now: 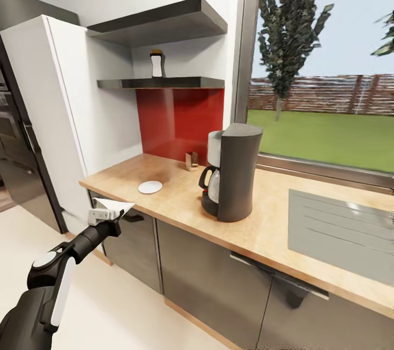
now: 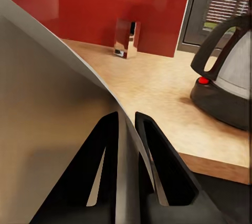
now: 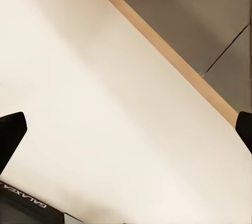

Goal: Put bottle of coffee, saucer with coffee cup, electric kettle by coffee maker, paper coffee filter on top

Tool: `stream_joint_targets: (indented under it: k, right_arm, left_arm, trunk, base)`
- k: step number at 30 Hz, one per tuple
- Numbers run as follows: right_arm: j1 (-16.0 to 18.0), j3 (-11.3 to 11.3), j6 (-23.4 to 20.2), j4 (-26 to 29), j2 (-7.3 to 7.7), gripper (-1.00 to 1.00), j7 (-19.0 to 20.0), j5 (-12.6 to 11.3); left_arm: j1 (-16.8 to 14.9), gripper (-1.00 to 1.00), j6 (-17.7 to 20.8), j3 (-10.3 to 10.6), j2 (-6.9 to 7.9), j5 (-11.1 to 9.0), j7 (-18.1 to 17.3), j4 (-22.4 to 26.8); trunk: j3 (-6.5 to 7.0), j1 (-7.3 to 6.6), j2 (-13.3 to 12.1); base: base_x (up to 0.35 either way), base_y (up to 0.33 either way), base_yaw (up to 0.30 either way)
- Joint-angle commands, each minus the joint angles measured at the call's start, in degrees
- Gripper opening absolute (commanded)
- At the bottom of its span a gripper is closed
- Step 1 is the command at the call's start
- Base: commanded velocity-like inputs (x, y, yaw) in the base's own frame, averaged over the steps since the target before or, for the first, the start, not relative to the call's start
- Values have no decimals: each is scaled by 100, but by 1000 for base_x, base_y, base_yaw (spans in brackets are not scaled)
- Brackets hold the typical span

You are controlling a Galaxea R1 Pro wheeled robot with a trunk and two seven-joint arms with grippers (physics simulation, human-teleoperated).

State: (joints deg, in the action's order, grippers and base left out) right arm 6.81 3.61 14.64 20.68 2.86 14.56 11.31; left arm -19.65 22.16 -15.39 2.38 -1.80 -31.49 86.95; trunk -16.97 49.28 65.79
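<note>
Your left gripper [image 1: 112, 212] pinches the thin white paper filter [image 1: 116, 208] — the tall black coffee maker [image 1: 232, 172] stands ahead-right, across the light wood countertop [image 1: 180, 202]

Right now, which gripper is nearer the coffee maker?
Left. The left gripper, shut on the paper coffee filter, hovers at the countertop's front edge, left of the coffee maker. The right gripper points down at the floor, fingers spread.
</note>
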Motion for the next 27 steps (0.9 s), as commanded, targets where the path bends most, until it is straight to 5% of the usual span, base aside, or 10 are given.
stream_joint_targets:
  k: [1, 27]
  right_arm:
    - [5, 25, 15, -3, 5, 100, -7, 19]
    - [5, 25, 13, -3, 5, 100, 2, 21]
  left_arm:
    - [-4, -100, 34, -13, -1, -1, -39, 6]
    - [-4, -100, 34, -16, -1, 3, -39, 6]
  trunk:
    - [-7, 0, 5]
    - [-7, 0, 5]
  base:
    - [0, 0, -218]
    - [90, 84, -92]
